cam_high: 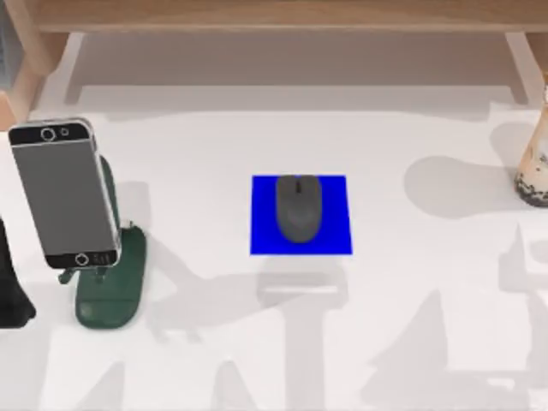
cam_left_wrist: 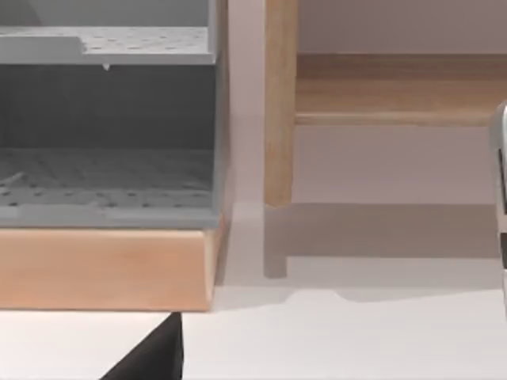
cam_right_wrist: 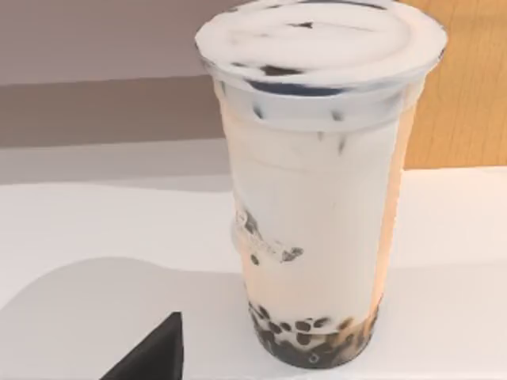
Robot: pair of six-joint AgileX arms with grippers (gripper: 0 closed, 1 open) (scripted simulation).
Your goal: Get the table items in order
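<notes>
From above, the mouse [cam_high: 298, 208] lay on the blue pad [cam_high: 261, 244]; the phone [cam_high: 63, 193] leaned on its stand [cam_high: 110, 295] left of it, the milk-tea cup [cam_high: 534, 175] far right. My right wrist faced the cup [cam_right_wrist: 317, 190]: top-heavy, slick, best held mid-wall. I could not tell either gripper's state.

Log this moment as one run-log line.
mouse: on blue mat | smartphone: propped on green stand, table left | milk-tea cup: upright, right edge
</notes>
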